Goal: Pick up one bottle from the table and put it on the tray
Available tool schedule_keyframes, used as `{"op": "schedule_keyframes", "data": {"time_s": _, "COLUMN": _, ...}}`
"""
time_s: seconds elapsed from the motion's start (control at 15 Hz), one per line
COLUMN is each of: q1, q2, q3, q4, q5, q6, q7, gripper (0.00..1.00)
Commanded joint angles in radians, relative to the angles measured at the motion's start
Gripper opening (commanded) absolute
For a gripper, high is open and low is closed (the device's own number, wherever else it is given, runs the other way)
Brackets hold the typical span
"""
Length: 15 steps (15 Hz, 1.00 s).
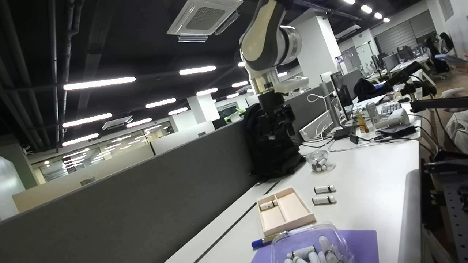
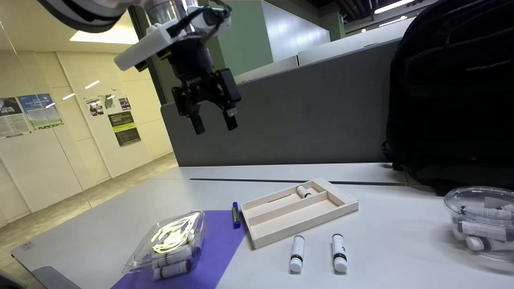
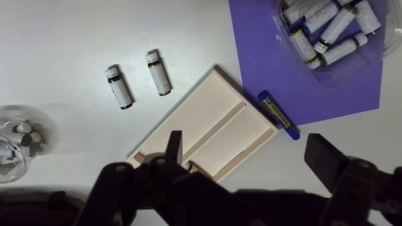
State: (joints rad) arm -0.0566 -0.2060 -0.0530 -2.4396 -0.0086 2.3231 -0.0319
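Three bottles (image 3: pixel 159 76) outside two tubs (image 2: pixel 176 233), one tray (image 3: pixel 196 116), one marker (image 3: pixel 277 113); one mat (image 3: pixel 267 59)

Dark gripper (image 1: pixel 280 133) hangs high, black backpack (image 1: pixel 275 159) behind it, tan tray (image 1: pixel 297 209) nearer on the desk (image 1: pixel 380 177), one bottle (image 1: pixel 267 205) far in its left compartment, two bottles (image 1: pixel 323 199) lying side by side to the tray's right, marker (image 1: pixel 270 239) by the near edge, clear box (image 1: pixel 342 239) nearest
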Motion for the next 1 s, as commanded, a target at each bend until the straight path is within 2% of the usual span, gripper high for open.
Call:
{"op": "schedule_keyframes", "data": {"time_s": 0.0, "q1": -0.030, "q2": 0.110, "q3": -0.065, "q4": 0.046, "q5": 0.033, "q6": 0.009, "q7": -0.111, "gripper": 1.00}}
{"op": "schedule_keyframes", "data": {"time_s": 0.13, "q1": -0.060, "q2": 0.168, "q3": -0.091, "q4": 0.069, "q5": 0.025, "q6": -0.003, "q7": -0.108, "gripper": 1.00}}
{"op": "schedule_keyframes", "data": {"time_s": 0.2, "q1": -0.074, "q2": 0.188, "q3": -0.095, "q4": 0.082, "q5": 0.014, "q6": -0.022, "q7": -0.051, "gripper": 1.00}}
{"op": "schedule_keyframes", "data": {"time_s": 0.27, "q1": -0.060, "q2": 0.134, "q3": -0.083, "q4": 0.028, "q5": 0.018, "q6": 0.012, "q7": -0.097, "gripper": 1.00}}
{"op": "schedule_keyframes", "data": {"time_s": 0.67, "q1": -0.078, "q2": 0.190, "q3": -0.094, "q4": 0.063, "q5": 0.018, "q6": 0.006, "q7": -0.086, "gripper": 1.00}}
{"op": "schedule_keyframes", "data": {"time_s": 0.93, "q1": -0.083, "q2": 0.262, "q3": -0.098, "q4": 0.065, "q5": 0.027, "q6": 0.204, "q7": -0.106, "gripper": 1.00}}
